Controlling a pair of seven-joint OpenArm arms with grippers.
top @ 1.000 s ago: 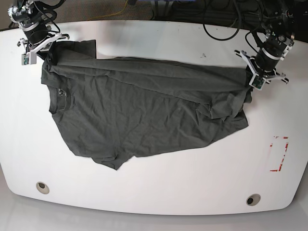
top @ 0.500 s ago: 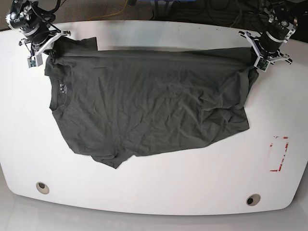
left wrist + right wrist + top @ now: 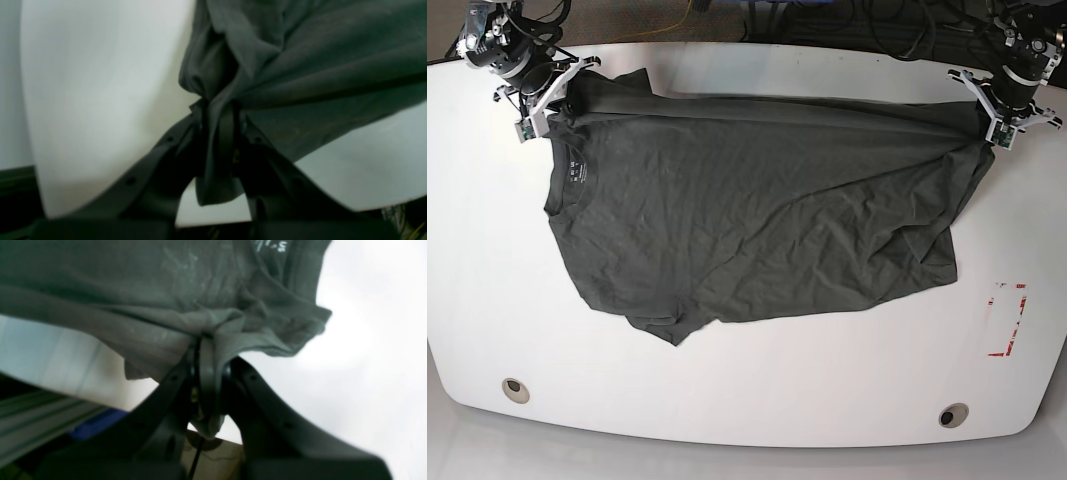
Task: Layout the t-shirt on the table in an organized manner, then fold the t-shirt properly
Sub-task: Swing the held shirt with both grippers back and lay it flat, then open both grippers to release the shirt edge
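one white tabletop (image 3: pixel 757 400) carries the t-shirt (image 3: pixel 757 220), spread wide along its far edge. the left gripper (image 3: pixel 993 122) and right gripper (image 3: pixel 545 100) each pinch a far corner of the t-shirt, clamped tight.

I see the dark charcoal t-shirt (image 3: pixel 747 215) spread wrinkled across the white tabletop (image 3: pixel 757 390), neck with pale label toward 9 o'clock, hem toward 3 o'clock. Its 12 o'clock edge is stretched taut; a sleeve points toward 6 o'clock.
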